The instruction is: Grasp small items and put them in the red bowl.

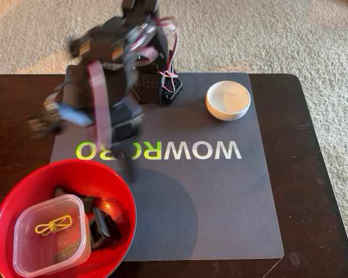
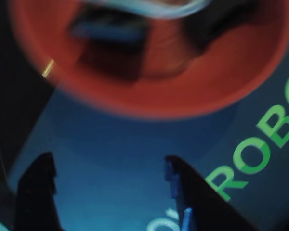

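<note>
A: Fixed view. What is hard to make out?

B: The arm (image 1: 113,69), upper left of frame, is smeared by motion blur. Its gripper (image 1: 129,168) shows only as a dark streak pointing down, tip over the grey mat (image 1: 220,202), just past the upper right rim of the red bowl (image 1: 11,202). The bowl is cut off by the lower left edge of the frame.

A: Wrist view?

B: Also blurred. The red bowl (image 2: 221,91) fills the top of the frame, its contents only dark smudges. 2 dark fingers (image 2: 36,187) rise from the bottom edge, spread wide, bare blue-tinted mat (image 2: 111,159) between them, nothing held.

A: The small items?

B: All inside the bowl. The clear square tub (image 1: 46,240) sits at lower left in the bowl, the yellow wire clip (image 1: 53,225) lying in it. The black bracket (image 1: 103,229) is just right of the tub, touching it. A dark piece (image 1: 69,194) behind the tub is partly hidden; can't tell what it is.

A: Anything else?

B: 1 small white bowl (image 1: 228,100), upper right of the mat, well apart from the gripper.
</note>
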Action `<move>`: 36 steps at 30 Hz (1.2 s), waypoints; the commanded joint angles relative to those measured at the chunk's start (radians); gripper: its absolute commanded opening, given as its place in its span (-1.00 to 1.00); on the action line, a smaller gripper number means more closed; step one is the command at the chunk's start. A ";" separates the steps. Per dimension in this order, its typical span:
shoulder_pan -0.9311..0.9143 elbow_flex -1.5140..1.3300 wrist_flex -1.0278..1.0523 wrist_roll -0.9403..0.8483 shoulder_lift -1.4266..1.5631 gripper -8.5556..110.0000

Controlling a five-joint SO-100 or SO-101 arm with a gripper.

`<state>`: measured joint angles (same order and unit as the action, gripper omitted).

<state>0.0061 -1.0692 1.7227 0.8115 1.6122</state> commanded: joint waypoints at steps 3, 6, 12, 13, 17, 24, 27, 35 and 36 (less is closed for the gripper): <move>0.388 -0.615 -0.006 0.437 0.560 -0.32; 0.431 -0.870 -0.008 0.719 0.730 -0.32; 0.373 -1.000 -0.009 1.085 0.683 -0.32; 0.379 -0.994 -0.009 1.101 0.652 -0.32; 0.485 -0.994 -0.021 1.106 0.581 -0.32; 0.742 -1.034 -0.196 0.997 0.408 -0.32; 0.825 -1.028 -0.305 0.937 0.285 -0.32; 1.003 -1.062 -0.413 0.796 0.181 -0.33; 1.025 -1.062 -0.425 0.773 0.160 -0.33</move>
<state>0.9725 -2.1338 1.3284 1.6322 1.7978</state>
